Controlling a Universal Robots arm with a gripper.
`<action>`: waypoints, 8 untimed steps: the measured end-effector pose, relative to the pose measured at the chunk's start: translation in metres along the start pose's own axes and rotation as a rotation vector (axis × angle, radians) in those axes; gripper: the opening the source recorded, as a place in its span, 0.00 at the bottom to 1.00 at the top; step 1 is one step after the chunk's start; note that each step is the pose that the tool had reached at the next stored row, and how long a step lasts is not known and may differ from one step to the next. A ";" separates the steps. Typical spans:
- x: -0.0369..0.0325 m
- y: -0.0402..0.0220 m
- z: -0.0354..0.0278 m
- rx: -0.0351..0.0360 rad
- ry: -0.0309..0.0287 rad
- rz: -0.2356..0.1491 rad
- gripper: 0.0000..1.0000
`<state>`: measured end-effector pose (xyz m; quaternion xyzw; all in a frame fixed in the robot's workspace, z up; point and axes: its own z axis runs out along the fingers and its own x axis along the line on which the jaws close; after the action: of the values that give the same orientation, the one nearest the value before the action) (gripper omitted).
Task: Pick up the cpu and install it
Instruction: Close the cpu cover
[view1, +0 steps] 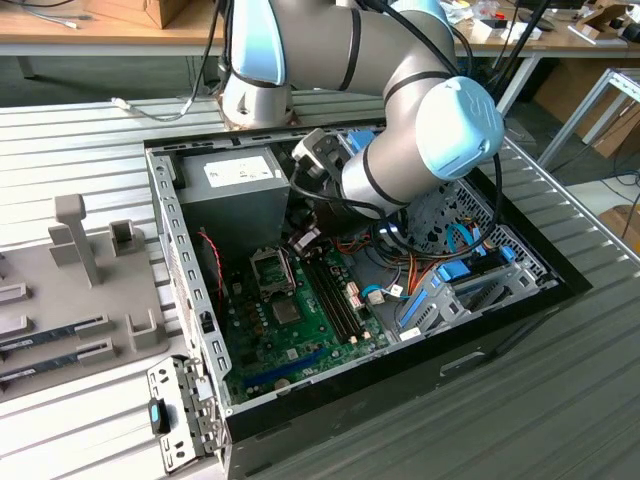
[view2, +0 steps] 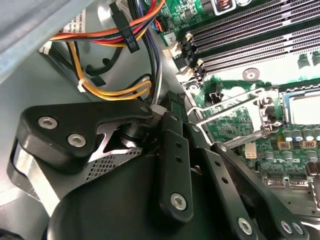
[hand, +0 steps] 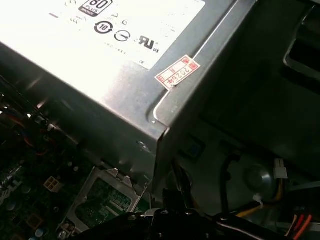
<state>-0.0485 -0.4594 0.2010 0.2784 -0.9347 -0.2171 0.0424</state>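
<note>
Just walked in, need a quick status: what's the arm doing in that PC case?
The arm has reached into the open computer case, with its gripper low over the motherboard, beside the power supply. The CPU socket sits just below it with its retention frame swung open. In the second wrist view a pale silver square, likely the cpu, already lies in the socket area. The gripper is shut and holds nothing.
</note>
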 end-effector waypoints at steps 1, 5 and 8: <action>0.0000 -0.0003 0.0005 -0.0002 0.0023 -0.005 0.11; 0.0003 -0.0019 0.0037 -0.0012 0.0124 -0.027 0.11; 0.0007 -0.0038 0.0063 -0.0012 0.0133 -0.028 0.11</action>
<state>-0.0485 -0.4602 0.1936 0.2927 -0.9303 -0.2163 0.0457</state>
